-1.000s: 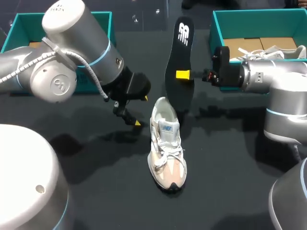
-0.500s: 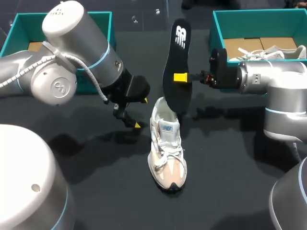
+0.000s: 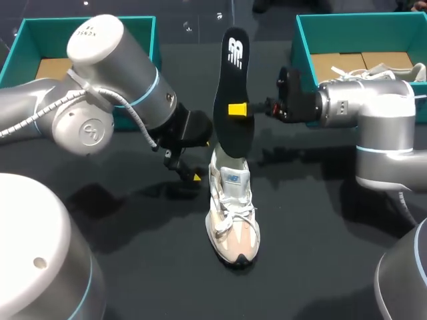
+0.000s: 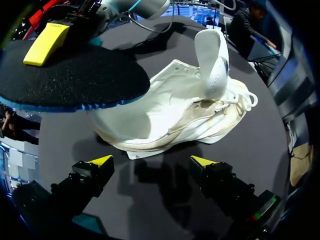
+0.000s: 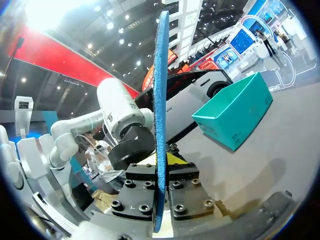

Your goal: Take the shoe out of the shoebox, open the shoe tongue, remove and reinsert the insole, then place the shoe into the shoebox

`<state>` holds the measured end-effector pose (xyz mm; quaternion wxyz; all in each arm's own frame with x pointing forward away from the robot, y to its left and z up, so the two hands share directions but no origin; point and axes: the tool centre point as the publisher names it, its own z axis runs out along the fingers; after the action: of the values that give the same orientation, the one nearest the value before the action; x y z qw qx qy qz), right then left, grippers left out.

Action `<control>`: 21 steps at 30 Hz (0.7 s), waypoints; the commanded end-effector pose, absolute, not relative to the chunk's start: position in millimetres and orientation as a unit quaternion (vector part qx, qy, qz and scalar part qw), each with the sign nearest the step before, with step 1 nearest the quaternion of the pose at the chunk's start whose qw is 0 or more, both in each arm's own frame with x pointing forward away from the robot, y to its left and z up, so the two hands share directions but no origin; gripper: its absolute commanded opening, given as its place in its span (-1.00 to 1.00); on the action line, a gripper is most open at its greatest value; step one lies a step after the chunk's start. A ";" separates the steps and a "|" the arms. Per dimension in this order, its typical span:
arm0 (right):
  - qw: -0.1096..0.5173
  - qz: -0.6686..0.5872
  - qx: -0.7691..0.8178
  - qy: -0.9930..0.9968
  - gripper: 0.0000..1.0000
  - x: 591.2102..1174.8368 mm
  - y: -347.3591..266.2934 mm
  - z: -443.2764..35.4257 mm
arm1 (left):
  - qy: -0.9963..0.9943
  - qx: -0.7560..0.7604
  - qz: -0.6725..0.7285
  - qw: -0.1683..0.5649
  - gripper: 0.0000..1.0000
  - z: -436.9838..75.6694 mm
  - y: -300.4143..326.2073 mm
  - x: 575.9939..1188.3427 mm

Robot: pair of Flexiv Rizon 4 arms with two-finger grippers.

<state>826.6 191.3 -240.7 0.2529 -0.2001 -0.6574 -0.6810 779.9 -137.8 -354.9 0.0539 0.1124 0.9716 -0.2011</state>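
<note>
The shoe (image 3: pixel 232 200) lies on the dark table (image 3: pixel 320 220) just ahead of the left gripper (image 4: pixel 152 161). That gripper's yellow-tipped fingers stand apart with only bare tabletop between them. In the left wrist view the tongue is raised and the shoe's opening faces the fingers. The toe end of the black insole (image 3: pixel 230 100) hangs over that opening, between the left fingers and the right arm beyond. The right gripper (image 5: pixel 161 172) is clamped on the insole from both sides at about mid-length and holds it upright on edge. In the right wrist view the insole's blue edge runs straight out from between the fingers and hides part of the left arm behind it.

A second ago the insole stood behind and to one side of the shoe. It has since swung across, so its lower end now sits over the heel opening. The left gripper has edged closer to the shoe.

The right shoebox (image 3: pixel 303 47), beside the right wrist, holds a second shoe (image 3: pixel 373 72) on brown cardboard. The left box (image 3: pixel 20 40) shows cardboard inside.
</note>
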 end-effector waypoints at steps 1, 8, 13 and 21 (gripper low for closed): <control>0.250 -0.686 -0.202 -0.653 -1.00 822.2 193.7 -245.0 | 0.972 0.114 -0.200 0.050 1.00 -360.9 -146.7 785.9; 0.246 -0.689 -0.199 -0.652 -1.00 821.4 196.4 -247.3 | 0.974 0.104 -0.198 0.045 1.00 -365.0 -148.4 789.0; 0.245 -0.690 -0.193 -0.653 -1.00 821.4 199.9 -248.8 | 0.974 0.094 -0.201 0.041 1.00 -366.0 -147.8 790.0; 0.245 -0.691 -0.184 -0.654 -1.00 819.9 201.7 -249.6 | 0.973 0.094 -0.206 0.035 1.00 -365.6 -147.5 790.5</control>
<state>818.3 200.6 -248.3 0.2437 -0.1848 -0.6541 -0.6918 789.8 -147.1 -364.3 0.0357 0.0929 0.9735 -0.2058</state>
